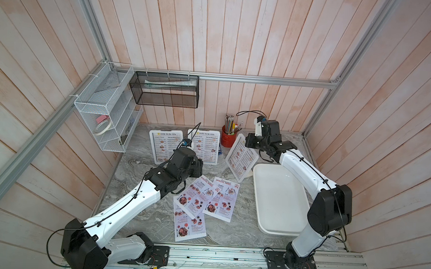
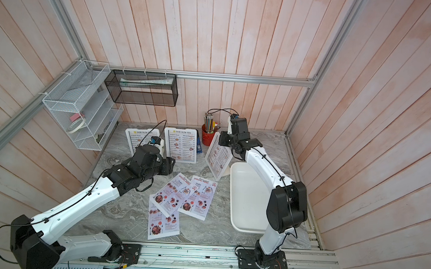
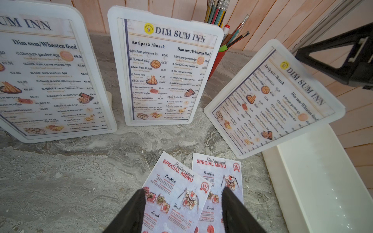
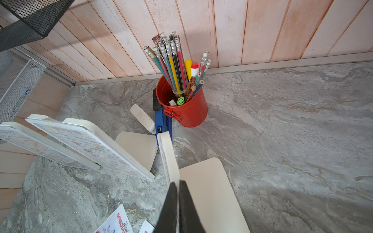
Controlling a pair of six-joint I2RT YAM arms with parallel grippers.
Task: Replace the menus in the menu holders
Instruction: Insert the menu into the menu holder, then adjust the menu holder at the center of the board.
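Three white menu holders stand at the back, each with a DIM SUM INN menu: left (image 1: pixel 159 146), middle (image 1: pixel 207 147), right (image 1: pixel 241 159). The right menu holder (image 3: pixel 272 100) is turned and tilted, and its lower corner is on the table, a little left of the tray's rim. My right gripper (image 4: pixel 177 184) is shut on its top edge (image 4: pixel 168 157), with a thin white strip showing between the fingers. Three red SPECIAL MENU sheets (image 1: pixel 196 194) (image 1: pixel 222 199) (image 1: pixel 190 224) lie overlapping on the table. My left gripper (image 3: pixel 182 191) hangs open above two of them (image 3: pixel 177 193), holding nothing.
A big white tray (image 1: pixel 280 196) lies at the right, under the right arm. A red cup of pencils (image 1: pixel 226 138) and a blue stapler (image 4: pixel 161 123) stand behind the holders. A white wire rack (image 1: pixel 101 111) and a black mesh basket (image 1: pixel 164 90) hang on the walls.
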